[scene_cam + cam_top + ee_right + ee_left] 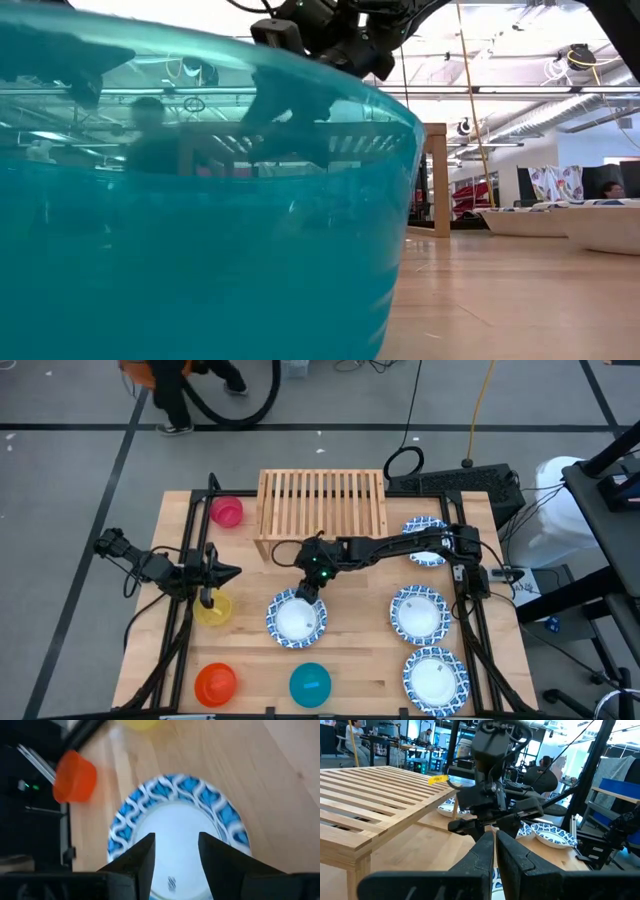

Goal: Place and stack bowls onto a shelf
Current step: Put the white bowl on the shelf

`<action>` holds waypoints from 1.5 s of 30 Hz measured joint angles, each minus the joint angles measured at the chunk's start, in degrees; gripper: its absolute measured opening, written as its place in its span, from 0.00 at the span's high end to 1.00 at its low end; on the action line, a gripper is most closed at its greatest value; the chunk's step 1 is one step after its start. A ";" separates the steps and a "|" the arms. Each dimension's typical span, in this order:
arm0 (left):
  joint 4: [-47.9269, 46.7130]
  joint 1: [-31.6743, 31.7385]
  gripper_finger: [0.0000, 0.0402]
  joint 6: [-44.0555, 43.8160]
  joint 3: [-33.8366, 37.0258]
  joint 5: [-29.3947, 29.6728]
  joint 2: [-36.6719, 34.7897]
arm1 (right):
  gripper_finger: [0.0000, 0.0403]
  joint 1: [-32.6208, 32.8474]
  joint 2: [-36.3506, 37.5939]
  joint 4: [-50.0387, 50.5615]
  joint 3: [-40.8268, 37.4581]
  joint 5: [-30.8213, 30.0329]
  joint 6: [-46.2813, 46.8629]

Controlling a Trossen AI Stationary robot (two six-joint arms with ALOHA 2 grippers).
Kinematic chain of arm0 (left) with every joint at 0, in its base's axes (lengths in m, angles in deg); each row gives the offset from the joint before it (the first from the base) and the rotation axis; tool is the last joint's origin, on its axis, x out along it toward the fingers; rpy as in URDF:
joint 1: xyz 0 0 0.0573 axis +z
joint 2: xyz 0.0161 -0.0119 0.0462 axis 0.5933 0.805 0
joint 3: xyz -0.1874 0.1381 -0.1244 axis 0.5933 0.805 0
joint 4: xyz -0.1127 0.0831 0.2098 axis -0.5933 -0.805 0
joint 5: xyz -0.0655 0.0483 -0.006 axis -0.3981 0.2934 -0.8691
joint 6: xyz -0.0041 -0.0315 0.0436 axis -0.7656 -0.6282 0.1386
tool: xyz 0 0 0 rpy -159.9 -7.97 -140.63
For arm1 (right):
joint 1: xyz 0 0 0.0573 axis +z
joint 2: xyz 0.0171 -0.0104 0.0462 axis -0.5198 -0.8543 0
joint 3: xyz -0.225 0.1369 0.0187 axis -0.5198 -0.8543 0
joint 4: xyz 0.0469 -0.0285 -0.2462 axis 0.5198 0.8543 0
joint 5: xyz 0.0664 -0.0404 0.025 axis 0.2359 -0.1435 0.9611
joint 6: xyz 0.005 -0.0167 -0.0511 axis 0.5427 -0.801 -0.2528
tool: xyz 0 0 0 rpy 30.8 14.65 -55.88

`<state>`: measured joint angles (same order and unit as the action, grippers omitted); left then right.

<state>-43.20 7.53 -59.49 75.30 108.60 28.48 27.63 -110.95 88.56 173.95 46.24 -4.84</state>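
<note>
Hovering over the blue-rimmed bowl (296,619) on the counter (365,660), your right claw (306,594) stands part open. The shelf (322,503) waits just behind; your left claw (213,573) is pinched narrow, empty, beside the yellow bowl (214,610).

8 bowls (296,618) on table, none on shelf (322,503).

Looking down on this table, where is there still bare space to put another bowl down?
The wooden shelf is completely bare. Open tabletop also lies between the teal bowl and the blue-rimmed bowl at the front. The middle is crowded: the right gripper hangs over another blue-rimmed bowl.
</note>
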 joint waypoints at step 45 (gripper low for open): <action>0.04 0.00 0.94 -1.03 0.00 -0.11 0.00 | 0.69 -0.19 0.63 14.63 -1.71 1.38 -5.98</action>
<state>-43.16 7.53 -60.51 75.30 108.49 28.48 27.45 -110.32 103.19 172.23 47.62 -10.82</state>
